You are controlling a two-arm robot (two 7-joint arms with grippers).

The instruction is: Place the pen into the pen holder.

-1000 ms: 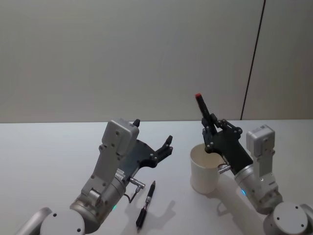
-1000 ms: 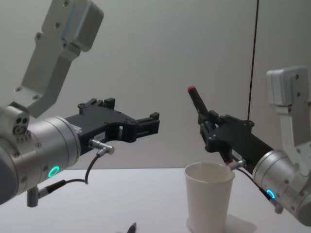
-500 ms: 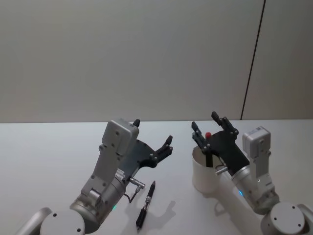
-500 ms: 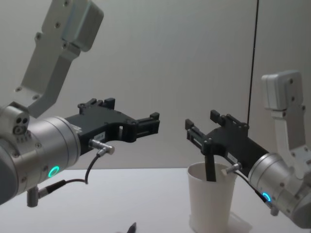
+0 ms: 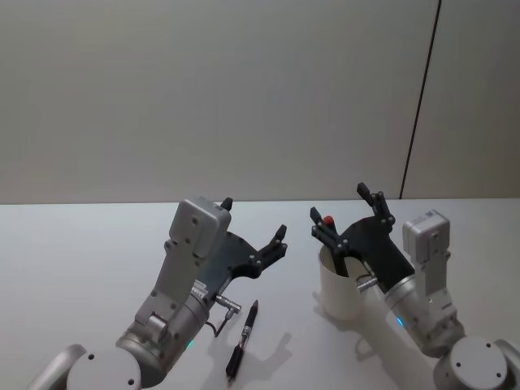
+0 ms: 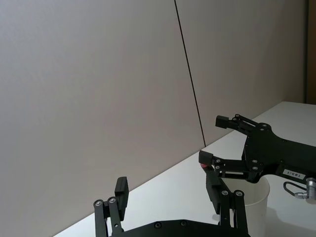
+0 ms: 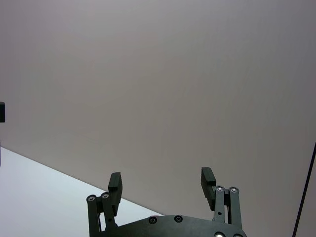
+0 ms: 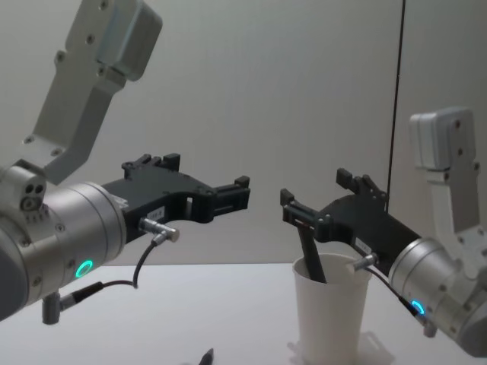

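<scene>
A second ago the right gripper (image 5: 340,205) clamped the pen (image 5: 329,222) above the pen holder (image 5: 335,296). Now its fingers are spread wide, and the pen stands released inside the pen holder, on the right half of the desk (image 5: 81,260). The pen's long axis is near upright, red end up, tilted toward the desk's left edge. The left gripper (image 5: 255,216) hovers to the pen holder's left, fingers parted.

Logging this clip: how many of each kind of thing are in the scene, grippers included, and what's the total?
Pen holder: 1
Pens: 2, a red-tipped pen leaning in the pen holder and a black pen lying on the table
Grippers: 2, the left gripper and the right gripper, both open
Total: 5
</scene>
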